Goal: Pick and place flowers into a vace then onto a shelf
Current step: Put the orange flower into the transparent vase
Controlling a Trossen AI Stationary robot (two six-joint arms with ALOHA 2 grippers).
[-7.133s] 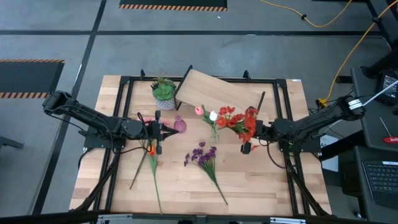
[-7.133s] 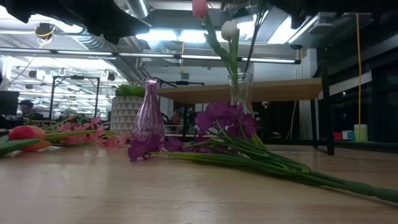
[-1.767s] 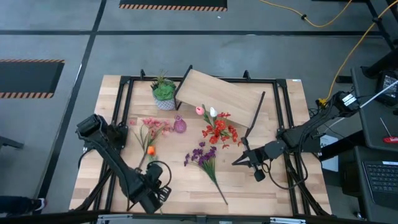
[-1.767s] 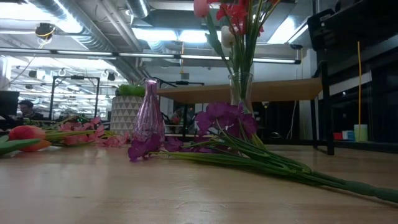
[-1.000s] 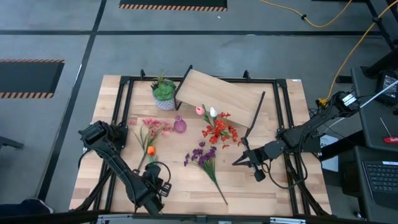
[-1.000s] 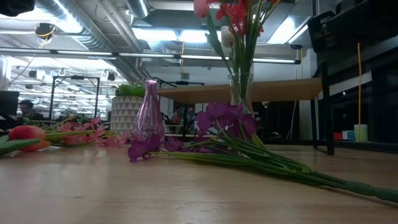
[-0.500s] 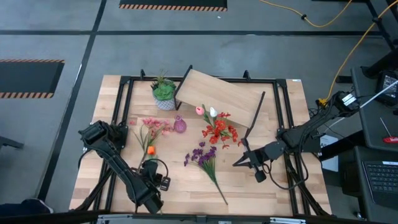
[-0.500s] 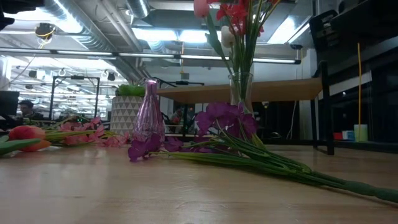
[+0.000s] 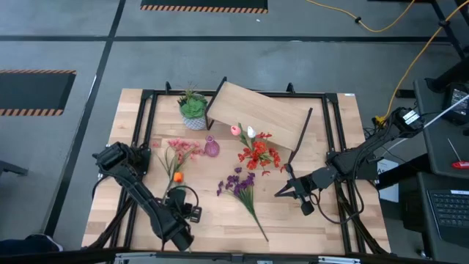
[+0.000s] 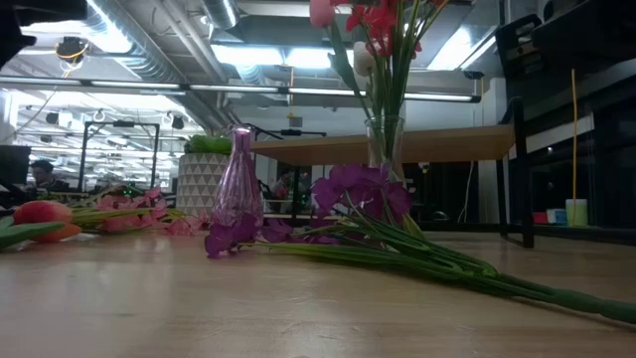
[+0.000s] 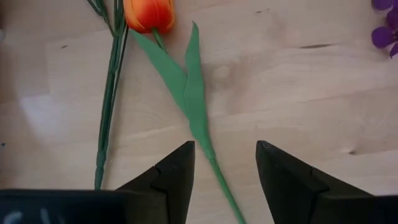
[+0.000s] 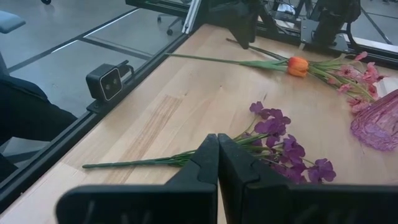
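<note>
- Left wrist view: left gripper [image 11: 222, 163], blunt dark fingers spread, straddles the orange tulip [image 11: 148, 14]'s thin green stalk on pale grained wood.
- Right gripper [image 12: 217, 155]: fingers pressed together, frame centre, beside purple clusters [image 12: 283, 142].

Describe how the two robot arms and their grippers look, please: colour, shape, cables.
Both arms are dark, almost black, built of slim jointed segments. The left gripper has two matte black, wedge-shaped fingers above a flat black bar. The right gripper has the same smooth black fingers. Black cables loop beside the right arm in the high view.
</note>
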